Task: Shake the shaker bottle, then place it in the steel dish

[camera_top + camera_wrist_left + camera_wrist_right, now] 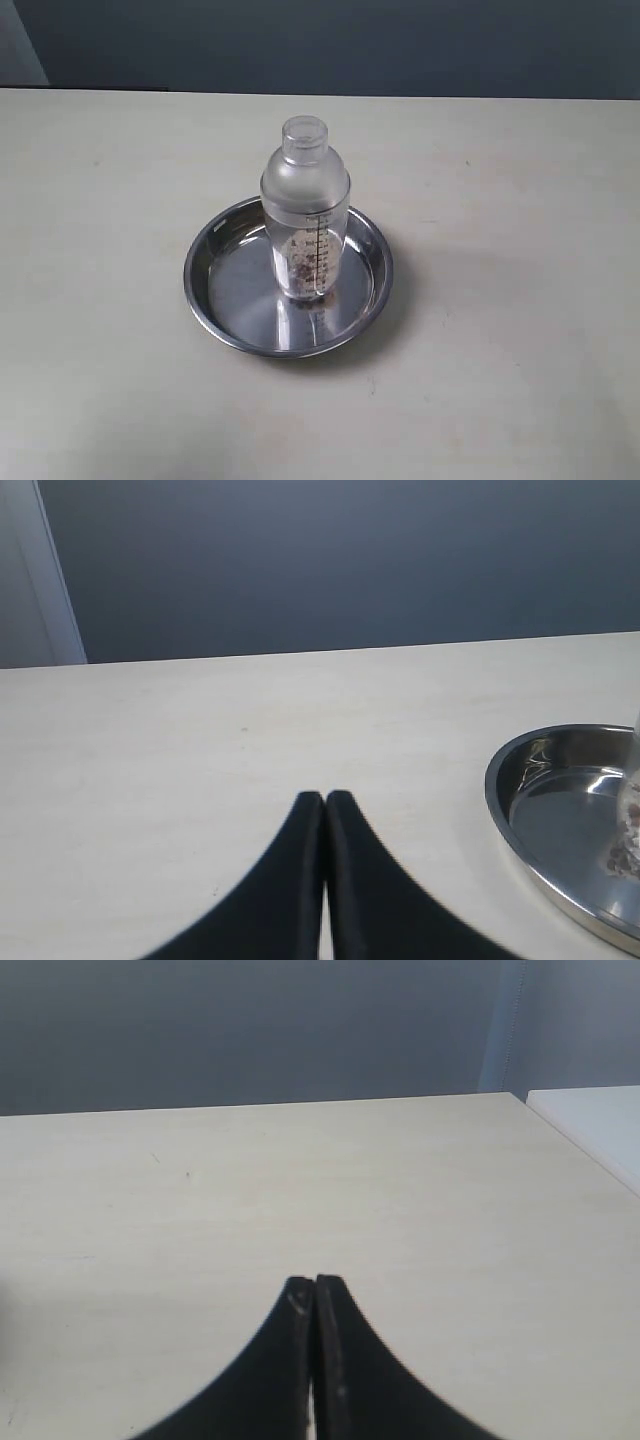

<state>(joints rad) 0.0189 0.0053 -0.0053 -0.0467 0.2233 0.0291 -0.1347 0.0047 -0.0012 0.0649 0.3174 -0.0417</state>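
In the left wrist view the round shiny stainless steel dish (pixel 505 765) runs off the edge, and only a sliver of the clear frosted plastic shaker bottle (pixel 632 810) shows. Seen from outside, the bottle covers part of the dish's far wall, and the figures on its printed black scale (pixel 320 250) are too small to read.

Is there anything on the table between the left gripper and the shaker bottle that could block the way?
Nothing visible does. In the left wrist view only bare table lies between the shut left gripper and the steel dish, where the shaker bottle stands upright.
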